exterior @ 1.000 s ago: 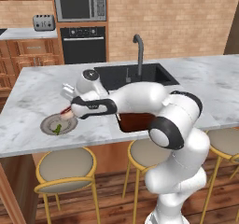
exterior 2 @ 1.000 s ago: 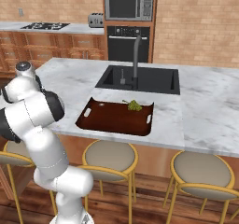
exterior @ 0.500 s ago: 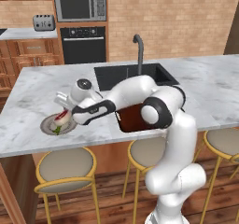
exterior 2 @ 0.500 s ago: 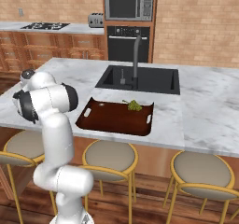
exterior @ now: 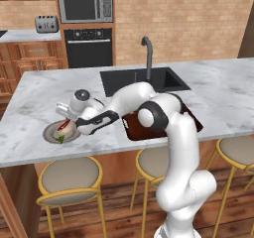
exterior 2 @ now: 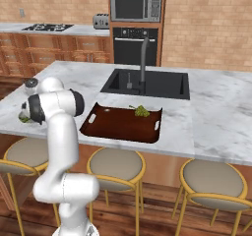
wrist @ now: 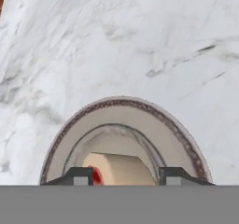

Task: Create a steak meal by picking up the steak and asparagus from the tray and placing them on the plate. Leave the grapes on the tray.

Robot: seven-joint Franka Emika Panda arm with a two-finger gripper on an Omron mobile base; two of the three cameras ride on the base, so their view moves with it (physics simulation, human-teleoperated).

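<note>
Left base view: the gripper [exterior: 63, 129] sits at centre-left of frame, over the plate [exterior: 49, 135] on the marble counter [exterior: 44, 88]. The steak [exterior: 64, 127] shows as a red and pale slab between the fingers, tilted, low over the plate; contact w/ the plate cannot be told. A dark-green bit at the plate's lower edge is the asparagus [exterior: 60, 139], lying on the plate just below the steak. The tray [exterior: 131, 128] lies right of centre, largely hidden behind the arm's elbow, well apart from the plate. Sink [exterior: 144, 79] w/ dark faucet at upper centre; microwave [exterior: 85, 5] top centre; toaster [exterior: 46, 24] upper left.

Right base view: tray [exterior 2: 118, 127] at frame centre, near the counter's front edge, w/ the grapes [exterior 2: 142, 111] resting in its upper-right part. Plate [exterior 2: 23, 119] peeks out at far left, behind the arm.

Hand view: plate [wrist: 121, 115] occupies lower centre, ringed rim [wrist: 154, 113] arcing over marble. Steak [wrist: 119, 169] sits at bottom centre between the two dark fingertips [wrist: 79, 175]. Jaws spread to the steak's width, pinching it on both sides.
</note>
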